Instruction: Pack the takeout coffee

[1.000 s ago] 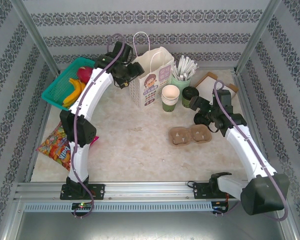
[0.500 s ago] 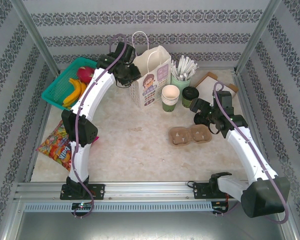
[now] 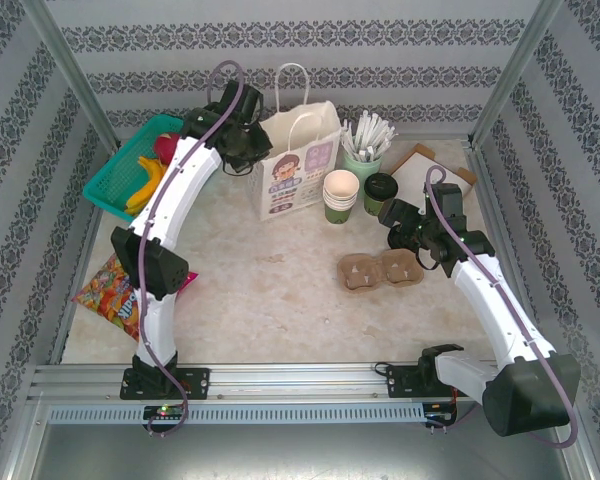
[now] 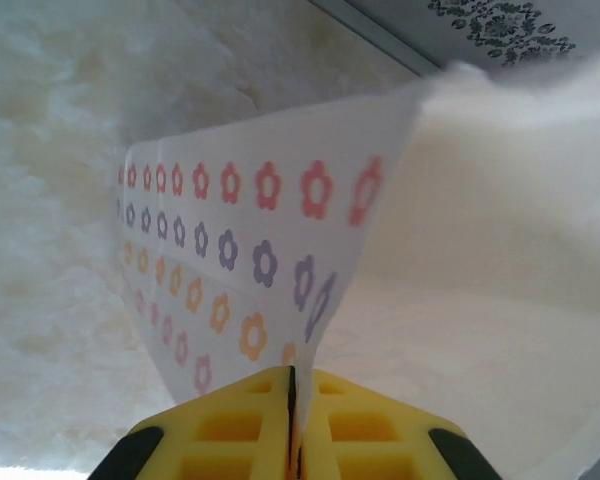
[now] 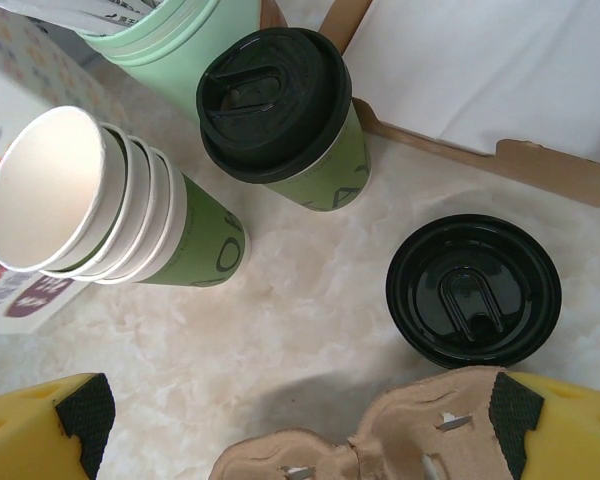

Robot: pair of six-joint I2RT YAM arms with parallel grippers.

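Closest to me on the right is the brown pulp tray (image 3: 380, 270), flat on the table and empty. Just over its far edge hangs the right claw (image 3: 392, 214), its yellow fingers spread wide with nothing between them.

The takeout coffee (image 5: 280, 110) stands upright just ahead of that claw, a little to its left, black lid on. It is near the claw but not between the fingers. The stack of lidless cups (image 5: 100, 200) is close on its left. Beside it on the right lies a second black lid (image 5: 473, 290). From the wrist view I can't tell whether it sits on the table or tops another cup.

Farther back, the real change of the last second is at the paper bag (image 3: 300, 170). The left claw (image 4: 292, 420) came in open at the bag's left side and has now pressed shut on the edge of the paper, pinching one flowered panel. The bag has swung round a little. I'd say this braces the bag and holds its mouth open. The coffee is still unpacked, well to the bag's right, beyond the stack.
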